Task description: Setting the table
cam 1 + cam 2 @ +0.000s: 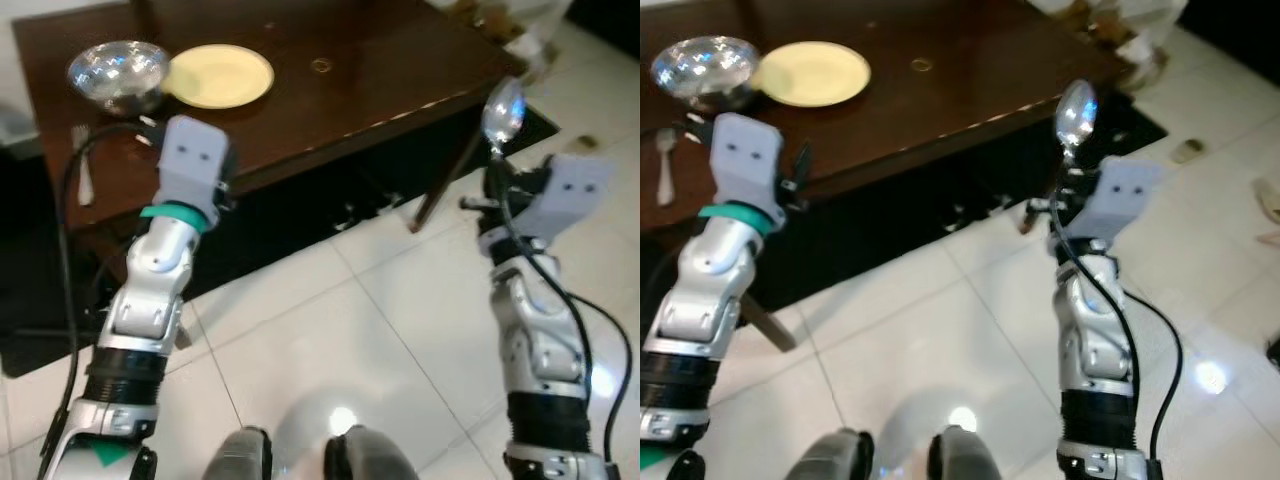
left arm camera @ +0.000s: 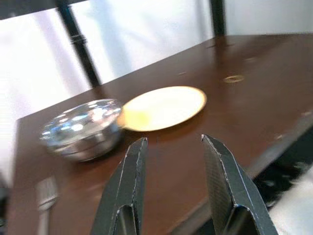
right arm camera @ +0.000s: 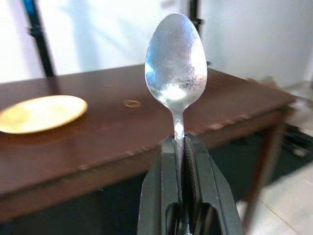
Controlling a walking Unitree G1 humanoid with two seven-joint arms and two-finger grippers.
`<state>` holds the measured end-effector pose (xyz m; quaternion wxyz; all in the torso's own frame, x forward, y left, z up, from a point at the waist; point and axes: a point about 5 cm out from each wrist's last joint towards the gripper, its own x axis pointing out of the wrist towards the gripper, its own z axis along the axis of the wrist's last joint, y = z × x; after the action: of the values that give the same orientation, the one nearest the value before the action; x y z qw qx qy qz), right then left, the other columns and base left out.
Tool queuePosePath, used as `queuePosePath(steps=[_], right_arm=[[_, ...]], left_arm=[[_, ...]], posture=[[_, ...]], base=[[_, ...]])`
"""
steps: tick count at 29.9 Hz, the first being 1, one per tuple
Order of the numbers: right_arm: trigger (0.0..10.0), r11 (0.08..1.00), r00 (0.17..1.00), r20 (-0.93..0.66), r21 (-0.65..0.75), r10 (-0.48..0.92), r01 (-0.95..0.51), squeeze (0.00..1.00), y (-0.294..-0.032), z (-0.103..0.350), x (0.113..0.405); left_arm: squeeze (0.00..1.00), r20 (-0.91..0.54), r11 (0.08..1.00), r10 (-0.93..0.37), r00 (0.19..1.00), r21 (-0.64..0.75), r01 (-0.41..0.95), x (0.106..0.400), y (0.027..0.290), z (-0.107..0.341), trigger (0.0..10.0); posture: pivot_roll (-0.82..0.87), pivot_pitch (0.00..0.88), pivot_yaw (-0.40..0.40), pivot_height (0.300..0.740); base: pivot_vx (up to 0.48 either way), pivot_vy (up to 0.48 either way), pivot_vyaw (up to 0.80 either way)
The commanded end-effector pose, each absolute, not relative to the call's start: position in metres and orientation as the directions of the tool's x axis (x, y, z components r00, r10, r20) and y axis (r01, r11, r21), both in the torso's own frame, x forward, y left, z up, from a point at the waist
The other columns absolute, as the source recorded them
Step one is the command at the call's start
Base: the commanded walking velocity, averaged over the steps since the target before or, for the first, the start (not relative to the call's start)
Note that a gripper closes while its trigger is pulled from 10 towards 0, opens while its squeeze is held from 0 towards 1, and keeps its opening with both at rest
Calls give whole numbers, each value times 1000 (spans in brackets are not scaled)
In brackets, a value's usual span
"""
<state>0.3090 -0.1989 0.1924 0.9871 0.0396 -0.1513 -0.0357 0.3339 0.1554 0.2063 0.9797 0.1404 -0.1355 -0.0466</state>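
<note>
A dark wooden table stands ahead of me. On it lie a yellow plate, a shiny metal bowl to the plate's left, and a fork near the left front edge. My right gripper is shut on a metal spoon, held upright in front of the table's right corner, off the table. My left gripper is open with nothing between its fingers, hovering at the table's front edge, short of the bowl and plate.
White tiled floor lies between me and the table. A table leg slants down at the right corner. Clutter sits at the table's far right corner. A small ring mark shows on the tabletop.
</note>
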Motion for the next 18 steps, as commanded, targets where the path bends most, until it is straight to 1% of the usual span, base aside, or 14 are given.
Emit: queuePosePath(steps=[1, 2, 10, 11, 18], right_arm=[[10000, 992, 952, 289, 103, -106, 79, 0, -206, 189, 308], [10000, 989, 948, 295, 122, -117, 85, 0, -209, 191, 308], [10000, 984, 944, 304, 154, -129, 85, 0, -214, 194, 308], [10000, 984, 943, 305, 159, -131, 85, 0, -215, 194, 308], [10000, 983, 941, 314, 171, -125, 74, 0, -215, 196, 308]], left_arm=[[0, 247, 956, -148, 958, 284, 75, 333, 149, 204, 10000], [0, 257, 954, -149, 955, 291, 70, 333, 149, 206, 10000], [0, 262, 953, -150, 953, 295, 69, 334, 149, 208, 10000], [0, 262, 953, -151, 953, 295, 70, 334, 149, 208, 10000], [0, 263, 953, -151, 953, 295, 70, 334, 148, 208, 10000]], posture=[[37, 45, -4, 740], [36, 47, 1, 740], [36, 47, 4, 740], [36, 47, 4, 740], [33, 46, 5, 740]], base=[[356, 0, 794], [364, 0, 794], [362, 0, 793], [368, 0, 444], [364, 0, 0]])
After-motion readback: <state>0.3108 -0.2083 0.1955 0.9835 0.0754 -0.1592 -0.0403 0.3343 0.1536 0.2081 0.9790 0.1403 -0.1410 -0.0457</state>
